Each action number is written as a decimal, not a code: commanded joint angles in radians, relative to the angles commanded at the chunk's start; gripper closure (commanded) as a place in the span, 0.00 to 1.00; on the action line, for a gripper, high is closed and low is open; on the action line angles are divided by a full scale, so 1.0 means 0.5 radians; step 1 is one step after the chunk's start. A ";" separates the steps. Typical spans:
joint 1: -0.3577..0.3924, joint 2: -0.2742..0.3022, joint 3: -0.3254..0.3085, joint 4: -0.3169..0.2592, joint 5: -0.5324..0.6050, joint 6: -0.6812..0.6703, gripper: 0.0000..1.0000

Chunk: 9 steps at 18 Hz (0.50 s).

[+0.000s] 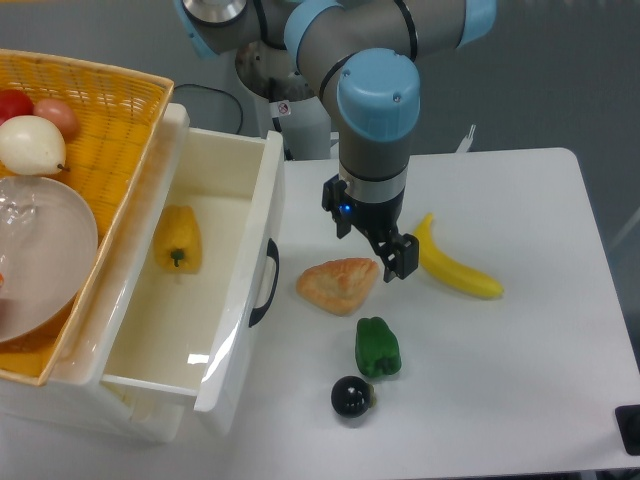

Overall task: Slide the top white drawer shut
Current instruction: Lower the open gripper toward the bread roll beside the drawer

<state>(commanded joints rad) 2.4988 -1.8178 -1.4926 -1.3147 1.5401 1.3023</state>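
Camera view from above shows me the top white drawer (190,300) pulled far out of the cabinet at the left side, with its curved black handle (265,283) facing the worktop (520,380). Inside the drawer I see a yellow pepper (179,240) lying on the bottom. On top of the cabinet sits a yellow wicker basket (110,130) with some round fruits and a clear bowl (40,260). My gripper (385,252) hangs over the worktop to the right of the drawer, apart from the handle, between a pastry (338,284) and a banana (455,268). I see nothing between its fingers, but how wide the jaws are I cannot tell from this angle. Nearer the front edge lie a green pepper (377,348) and, just beside it, a small black round thing (351,397).
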 joint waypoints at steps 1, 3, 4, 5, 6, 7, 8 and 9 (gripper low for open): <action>-0.009 0.000 -0.009 0.015 0.012 0.000 0.00; -0.018 -0.018 -0.006 0.009 0.021 -0.024 0.00; -0.018 -0.018 -0.006 0.009 0.015 -0.025 0.00; -0.015 -0.015 -0.009 0.009 0.003 -0.021 0.00; -0.012 -0.012 -0.021 0.009 -0.003 -0.021 0.00; -0.009 -0.009 -0.031 0.009 -0.006 -0.018 0.00; -0.003 -0.009 -0.049 0.009 -0.040 -0.024 0.00; 0.003 -0.006 -0.061 0.009 -0.061 -0.028 0.00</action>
<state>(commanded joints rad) 2.5004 -1.8209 -1.5232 -1.3100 1.5095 1.2886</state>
